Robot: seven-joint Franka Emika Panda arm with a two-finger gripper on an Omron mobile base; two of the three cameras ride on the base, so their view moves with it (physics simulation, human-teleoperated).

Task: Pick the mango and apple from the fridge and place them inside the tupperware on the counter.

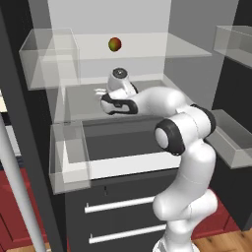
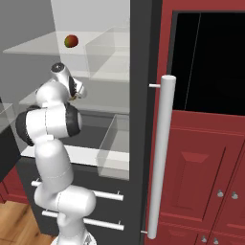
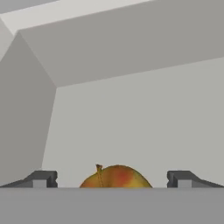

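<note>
The fridge (image 1: pixel 129 165) stands open, white inside with glass shelves. On its upper shelf rests the mango (image 1: pixel 115 44), red and green, also seen from the right (image 2: pixel 71 40). My gripper (image 1: pixel 101 92) reaches onto the middle shelf below it (image 2: pixel 76 94). In the hand view the apple (image 3: pixel 116 176), orange-red with a small dark stem, lies on the shelf between my open gripper (image 3: pixel 113 178) fingers, which stand apart from it on both sides. The tupperware and the counter are out of view.
Clear bins (image 1: pixel 49 59) (image 1: pixel 69 157) hang at the left, and another bin (image 1: pixel 231 140) at the right. Dark drawers with silver handles (image 1: pixel 120 204) sit below. The long grey door handle (image 2: pixel 160 153) and red cabinets (image 2: pixel 201 167) stand to the right.
</note>
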